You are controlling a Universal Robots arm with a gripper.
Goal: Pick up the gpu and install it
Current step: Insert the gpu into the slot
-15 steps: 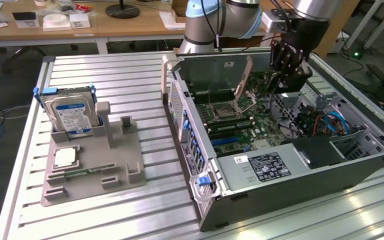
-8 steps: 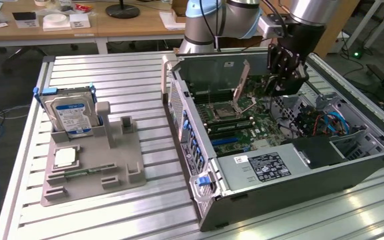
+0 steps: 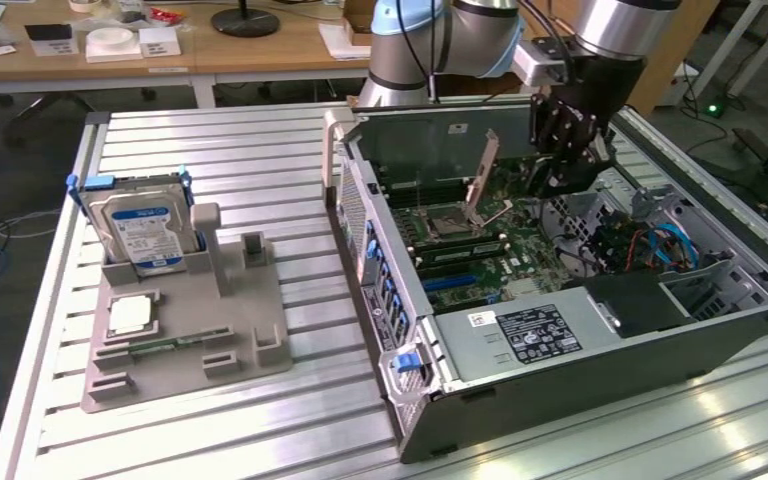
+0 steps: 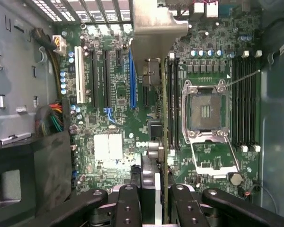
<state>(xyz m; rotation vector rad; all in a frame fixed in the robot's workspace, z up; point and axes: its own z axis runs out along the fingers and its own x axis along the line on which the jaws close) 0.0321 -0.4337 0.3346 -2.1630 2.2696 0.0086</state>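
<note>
The claw [image 3: 551,182] pinches the gpu [image 4: 164,127] by 1 edge, its fingers [image 4: 128,203] pressed against both faces. It hangs from the 1 arm [image 3: 438,40] in the upper right of the exterior view, over the open case [image 3: 357,235].

Counted: 1 gpu, 1 case, 1 fixture [image 3: 211,330], 1 drive [image 3: 141,228], 1 stick [image 3: 157,347].

In the wrist view the gpu shows edge-on above the board [image 4: 113,94], between the 1 blue slot [image 4: 132,78] and the 1 socket [image 4: 206,111]. Its silver bracket [image 4: 157,33] points toward the slotted rear wall. Whether its lower edge touches the board I cannot tell. 1 white slot [image 4: 79,75] lies beyond the blue one, farther from the gpu.

The case lies on its side on a ribbed metal table [image 3: 224,140], open face up. A power supply [image 3: 524,335] fills its near end at the lower middle of the exterior view. The grey fixture sits at the lower left, well apart from the case. The drive stands upright in it and the stick lies flat near its front. Wooden desks [image 3: 77,55] run along the upper left, and dark floor borders the table on the exterior view's left.

The case walls rise around the board on all 4 sides. The claw is inside that opening, well away from the rear wall. Bare table lies between case and fixture.
</note>
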